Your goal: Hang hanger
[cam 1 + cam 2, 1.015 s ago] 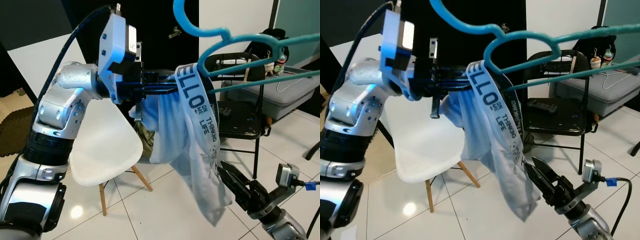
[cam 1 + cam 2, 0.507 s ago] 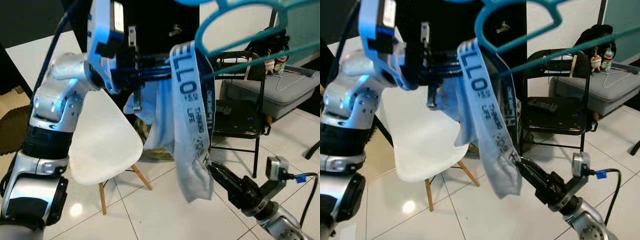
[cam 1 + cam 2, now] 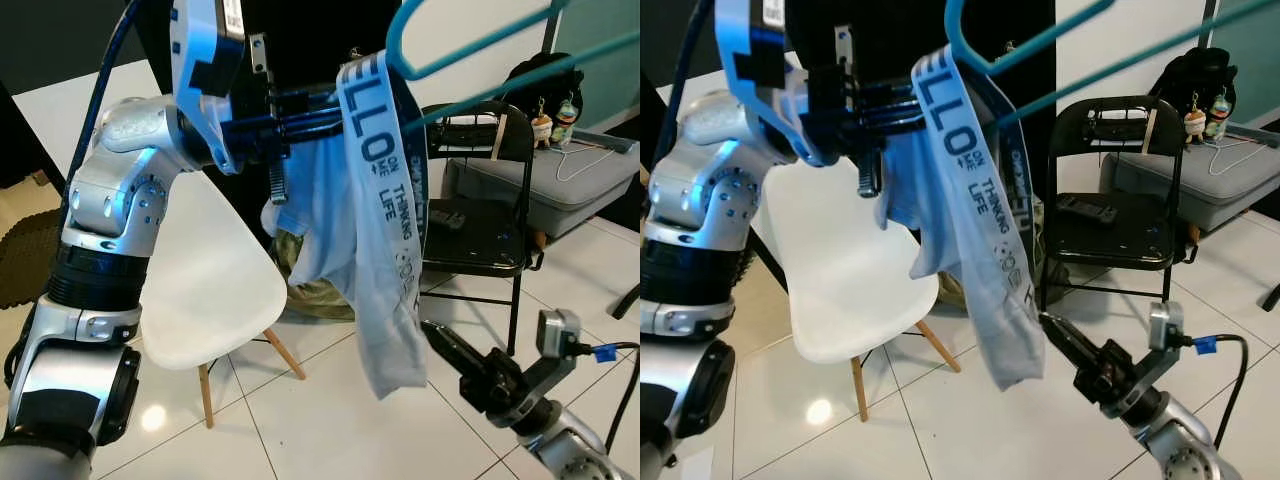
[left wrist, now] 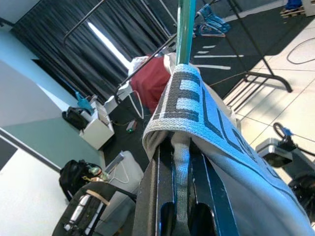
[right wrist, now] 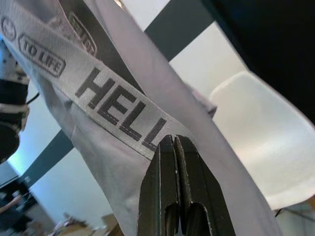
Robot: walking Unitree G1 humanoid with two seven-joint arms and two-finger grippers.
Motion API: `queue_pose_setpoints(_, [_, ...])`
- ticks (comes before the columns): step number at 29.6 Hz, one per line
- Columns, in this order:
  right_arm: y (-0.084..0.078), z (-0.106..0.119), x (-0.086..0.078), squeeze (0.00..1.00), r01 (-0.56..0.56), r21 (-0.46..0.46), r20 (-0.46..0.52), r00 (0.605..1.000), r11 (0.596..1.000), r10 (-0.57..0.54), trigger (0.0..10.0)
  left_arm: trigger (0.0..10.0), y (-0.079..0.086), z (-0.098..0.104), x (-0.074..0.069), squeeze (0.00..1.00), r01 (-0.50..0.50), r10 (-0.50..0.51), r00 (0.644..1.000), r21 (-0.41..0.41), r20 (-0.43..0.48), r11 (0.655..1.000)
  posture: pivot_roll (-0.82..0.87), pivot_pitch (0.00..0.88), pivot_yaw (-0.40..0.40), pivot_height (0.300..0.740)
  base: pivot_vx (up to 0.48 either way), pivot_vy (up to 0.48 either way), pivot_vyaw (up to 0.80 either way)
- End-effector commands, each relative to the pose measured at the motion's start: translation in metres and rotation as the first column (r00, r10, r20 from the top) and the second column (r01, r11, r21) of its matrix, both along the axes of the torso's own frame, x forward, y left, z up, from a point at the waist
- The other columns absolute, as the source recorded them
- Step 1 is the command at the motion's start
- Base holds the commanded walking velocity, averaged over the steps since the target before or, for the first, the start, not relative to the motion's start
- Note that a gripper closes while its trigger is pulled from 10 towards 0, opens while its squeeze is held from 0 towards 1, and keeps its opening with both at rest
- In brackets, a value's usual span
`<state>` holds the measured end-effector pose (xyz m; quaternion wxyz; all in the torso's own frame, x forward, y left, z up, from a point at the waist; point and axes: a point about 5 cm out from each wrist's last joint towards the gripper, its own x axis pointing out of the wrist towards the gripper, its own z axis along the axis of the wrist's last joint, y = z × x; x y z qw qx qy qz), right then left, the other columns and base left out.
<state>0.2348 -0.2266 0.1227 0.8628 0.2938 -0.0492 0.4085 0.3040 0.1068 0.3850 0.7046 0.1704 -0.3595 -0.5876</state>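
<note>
Left eye view: left end effector [image 3: 325,105], raised at head height, fingers clamped on a fold of the pale printed garment [image 3: 375,230], which drapes over the lower part of the teal hanger [image 3: 470,45]. Hanger runs long axis from the garment up and away to the robot's right; its hook end is cut off at the top edge. Garment hangs limp towards the tiled floor [image 3: 320,420]. White shell chair [image 3: 200,290] behind the arm; black folding chair [image 3: 480,210] beyond.

Right eye view: right end effector [image 3: 1055,333] low, beside the garment's bottom hem, long fingers closed together and holding nothing, pointing up towards the cloth.

Left wrist view: both black fingers [image 4: 156,196] pinch bunched cloth; teal hanger rod rises just past them.

Right wrist view: fingertips [image 5: 173,147] pressed shut, close under the lettered band.

Handling, judged: hanger light, stiff and smooth, so it may slide or swing inside soft cloth. A firmer hold would be on the bare rod near the neck.
</note>
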Motion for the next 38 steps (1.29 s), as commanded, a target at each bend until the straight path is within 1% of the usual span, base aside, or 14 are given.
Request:
queue_pose_setpoints(1, [0.003,0.004,0.001,0.00,-0.008,0.002,0.012,1.000,1.000,0.008,9.3,10.0,0.005,0.002,0.002,0.00,-0.027,0.027,1.000,-0.023,0.008,0.999,-0.01,0.000,0.135,0.740,0.000,0.000,0.00])
queue_pose_setpoints(5, [0.005,0.001,-0.001,0.00,-0.043,0.001,0.000,0.999,0.999,0.043,10.0,10.0,0.002,0.001,0.002,0.00,-0.024,0.024,1.000,-0.021,0.010,0.999,-0.01,0.000,0.133,0.740,0.000,0.000,0.00])
queue_pose_setpoints(6, [0.006,0.001,-0.003,1.00,-0.057,0.000,0.006,0.998,0.998,0.057,10.0,10.0,0.001,0.001,0.001,0.00,-0.022,0.022,1.000,-0.021,0.012,1.000,-0.01,0.000,0.131,0.740,0.000,0.000,0.00])
queue_pose_setpoints(16, [0.010,-0.004,-0.001,1.00,-0.053,-0.020,-0.034,0.998,0.998,0.052,10.0,10.0,-0.002,0.005,-0.002,0.00,-0.001,0.002,1.000,-0.032,0.025,0.999,-0.01,0.000,0.130,0.740,0.000,0.000,0.00])
queue_pose_setpoints(18, [0.010,-0.005,0.000,0.69,-0.038,-0.025,-0.047,0.998,0.999,0.037,10.0,10.0,-0.003,0.007,-0.003,0.00,0.007,-0.006,1.000,-0.036,0.030,0.999,-0.01,0.000,0.131,0.740,0.000,0.000,0.00])
queue_pose_setpoints(20, [0.010,-0.005,0.000,0.69,-0.038,-0.025,-0.047,0.998,0.999,0.037,10.0,10.0,-0.003,0.007,-0.003,0.00,0.007,-0.006,1.000,-0.036,0.030,0.999,-0.01,0.000,0.131,0.740,0.000,0.000,0.00])
queue_pose_setpoints(21, [0.010,-0.006,0.001,0.49,-0.032,-0.029,-0.055,0.998,0.999,0.031,10.0,10.0,-0.003,0.007,-0.004,0.00,0.011,-0.009,0.999,-0.038,0.033,0.999,-0.01,0.000,0.131,0.740,0.000,0.000,0.00])
queue_pose_setpoints(22, [0.010,-0.006,0.001,0.49,-0.032,-0.029,-0.055,0.998,0.999,0.031,10.0,10.0,-0.003,0.007,-0.004,0.00,0.011,-0.009,0.999,-0.038,0.033,0.999,-0.01,0.000,0.131,0.740,0.000,0.000,0.00])
queue_pose_setpoints(23, [0.010,-0.007,0.001,0.19,-0.032,-0.032,-0.062,0.998,0.999,0.030,10.0,10.0,-0.004,0.008,-0.004,0.00,0.014,-0.013,0.999,-0.040,0.035,0.999,-0.01,0.000,0.131,0.740,0.000,0.000,0.00])
queue_pose_setpoints(24, [0.010,-0.007,0.001,0.19,-0.032,-0.032,-0.062,0.998,0.999,0.030,10.0,10.0,-0.004,0.008,-0.004,0.00,0.014,-0.013,0.999,-0.040,0.035,0.999,-0.01,0.000,0.131,0.740,0.000,0.000,0.00])
queue_pose_setpoints(25, [0.011,-0.009,0.001,0.00,-0.033,-0.033,-0.070,0.997,0.999,0.030,10.0,10.0,-0.004,0.009,-0.005,0.00,0.019,-0.018,0.999,-0.043,0.037,0.999,-0.01,0.000,0.130,0.740,0.000,0.000,0.00])
queue_pose_setpoints(31, [0.013,-0.009,0.002,0.00,-0.040,-0.029,-0.074,0.997,0.999,0.038,10.0,10.0,-0.004,0.009,-0.006,0.00,0.035,-0.034,0.999,-0.046,0.038,0.998,-0.01,0.000,0.131,0.740,0.000,0.000,0.00])
queue_pose_setpoints(33, [0.015,-0.007,0.003,0.00,-0.041,-0.025,-0.049,0.998,0.999,0.039,0.0,10.0,-0.005,0.008,-0.007,0.00,0.042,-0.041,0.998,-0.044,0.039,0.998,-0.01,0.000,0.132,0.740,0.000,0.000,0.00])
queue_pose_setpoints(38, [0.012,-0.003,0.005,0.00,-0.015,-0.019,-0.023,1.000,1.000,0.014,0.0,10.0,-0.006,0.007,-0.007,0.00,0.038,-0.037,0.999,-0.042,0.037,0.998,-0.01,0.000,0.130,0.740,0.000,0.000,0.00])
